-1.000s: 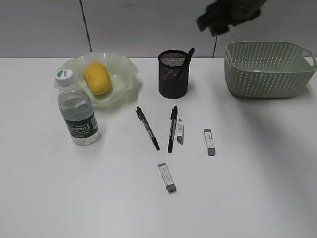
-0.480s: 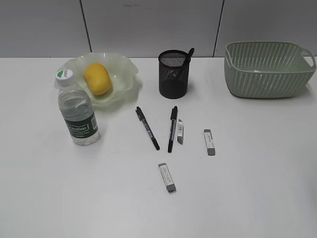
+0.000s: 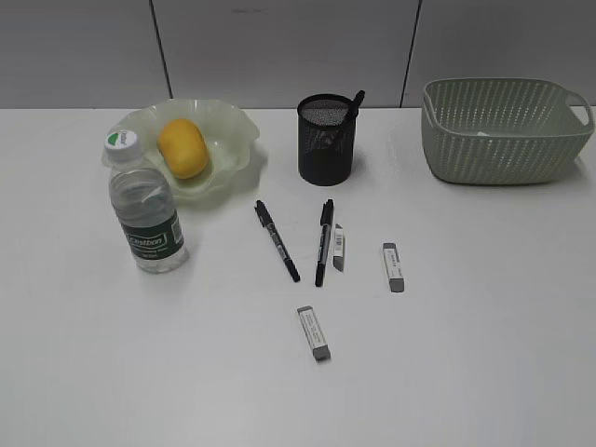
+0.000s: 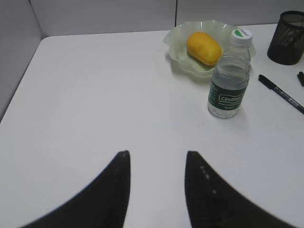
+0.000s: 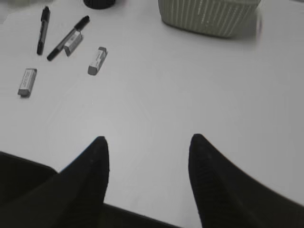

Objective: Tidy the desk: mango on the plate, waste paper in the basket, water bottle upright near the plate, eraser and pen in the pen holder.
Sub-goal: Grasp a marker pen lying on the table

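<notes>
The mango (image 3: 182, 147) lies in the plate (image 3: 233, 126) at the back left. The water bottle (image 3: 146, 209) stands upright just in front of the plate. The pen holder (image 3: 327, 140) holds one pen (image 3: 355, 102). Two black pens (image 3: 277, 240) (image 3: 323, 240) and three erasers (image 3: 339, 247) (image 3: 394, 266) (image 3: 314, 332) lie on the table. The basket (image 3: 503, 130) stands at the back right; the waste paper is hidden. My left gripper (image 4: 156, 154) is open and empty over bare table left of the bottle (image 4: 230, 80). My right gripper (image 5: 148, 138) is open and empty, short of the erasers (image 5: 97, 61).
The white table (image 3: 484, 354) meets a grey wall at the back. Neither arm shows in the exterior view. In the right wrist view the basket (image 5: 209, 16) is at the top and the pens (image 5: 42, 29) at the upper left.
A dark arm seen above the basket one second ago has left the exterior view. The objects have not moved.
</notes>
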